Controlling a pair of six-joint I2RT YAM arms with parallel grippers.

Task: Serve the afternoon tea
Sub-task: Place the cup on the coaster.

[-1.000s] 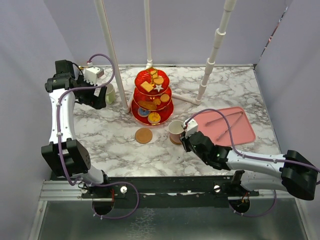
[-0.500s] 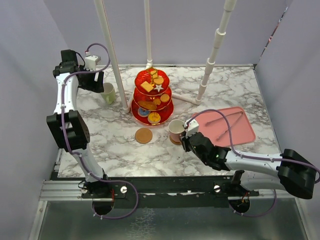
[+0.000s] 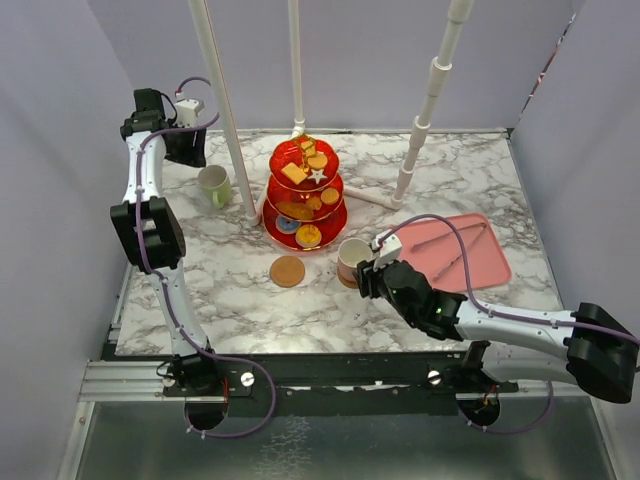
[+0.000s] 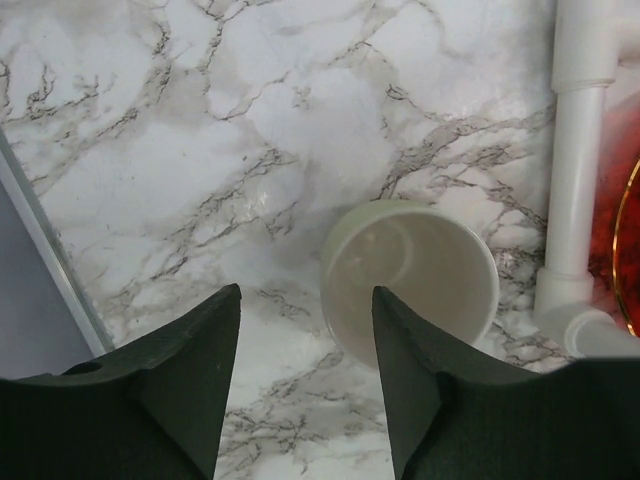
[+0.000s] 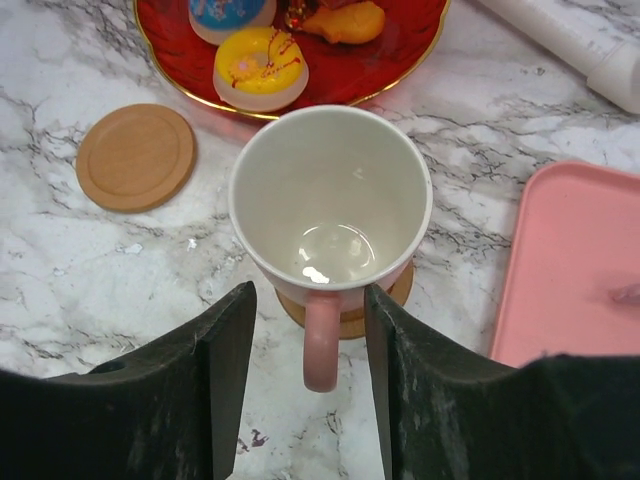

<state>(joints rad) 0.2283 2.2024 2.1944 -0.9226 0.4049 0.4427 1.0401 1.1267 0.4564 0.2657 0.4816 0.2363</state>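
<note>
**Pink mug** [image 5: 330, 200] — upright on a round brown coaster [image 5: 378, 300], front middle of the marble desk [image 3: 450, 170], just in front of the red tiered stand [image 3: 305, 195]. The right wrist view shows it empty, with its handle pointing toward the camera. In the overhead view the arm hides the handle.

**Right pincer** [image 5: 310, 292] — released. Its fingers stand on either side of the handle, with a gap showing on each side.

**Second coaster** [image 3: 287, 271] — bare, left of the pink mug and apart from it.

**Green mug** [image 3: 212, 185] — upright at the back left, near a white pipe [image 3: 225, 110]. The left wrist view shows it empty.

**Left pincer** [image 4: 305, 300] — released, with marble and the edge of the green mug showing between its fingers. Most of the green mug lies beyond the right-hand finger.

**Stand contents** — biscuits and pastries on all three tiers in the overhead view. The right wrist view shows only the bottom tier, with a yellow doughnut [image 5: 260, 70].

**Pink tray** [image 3: 480, 262] — right of the pink mug, partly hidden by the right arm from overhead.
</note>
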